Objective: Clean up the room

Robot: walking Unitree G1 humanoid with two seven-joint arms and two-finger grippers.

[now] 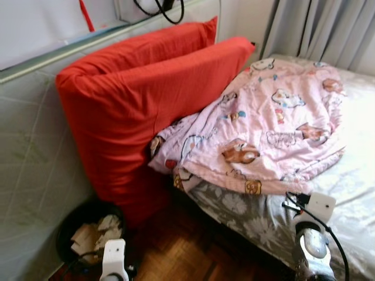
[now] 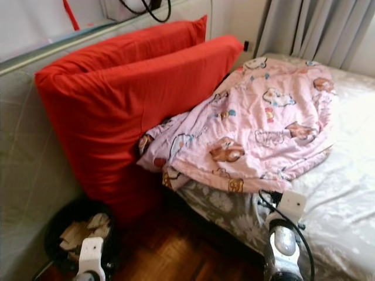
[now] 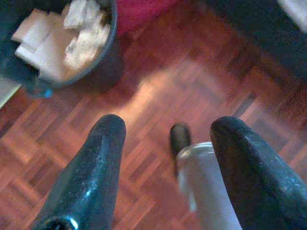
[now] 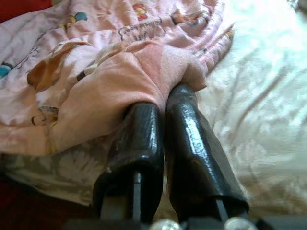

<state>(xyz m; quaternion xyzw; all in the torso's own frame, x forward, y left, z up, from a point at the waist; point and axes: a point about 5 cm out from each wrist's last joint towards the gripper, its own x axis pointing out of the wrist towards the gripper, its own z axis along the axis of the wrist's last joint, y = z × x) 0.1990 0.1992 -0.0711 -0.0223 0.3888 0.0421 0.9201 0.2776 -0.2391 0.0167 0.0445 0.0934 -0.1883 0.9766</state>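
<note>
We see a pink blanket (image 1: 263, 129) lying in a crumpled heap across the near corner of the bed (image 1: 357, 175). The blanket is pale pink, printed with cartoon animals in brown, white and blue, and its folded edge hangs slightly past the mattress side. Its far-left portion is tucked against a large red folded mattress, which stands upright between the bed and a pale padded wall panel (image 1: 29, 164).

The right gripper (image 4: 168, 103) sits at the blanket's lower edge. In the right wrist view we see its two black fingers (image 4: 141, 139) pressed close together, with a fold of pink fabric pinched between their tips. Beneath the fold lies the grey floral sheet (image 4: 62, 172), and beside it the white bedcover (image 4: 259, 115). In the head views the right arm (image 1: 313, 240), silver with a white block and black cable, stands just before the bed's edge.

The left gripper (image 3: 168, 134) hangs over the wooden parquet floor (image 3: 158, 86). Its fingers (image 3: 91, 177) are spread wide apart and hold nothing; a blurred pale cylindrical part shows between them. Near it stands a dark round wastebasket (image 1: 88, 234) containing crumpled white and tan paper, placed on the floor at the foot of the red mattress. Grey curtains (image 1: 328, 29) hang behind the bed.
</note>
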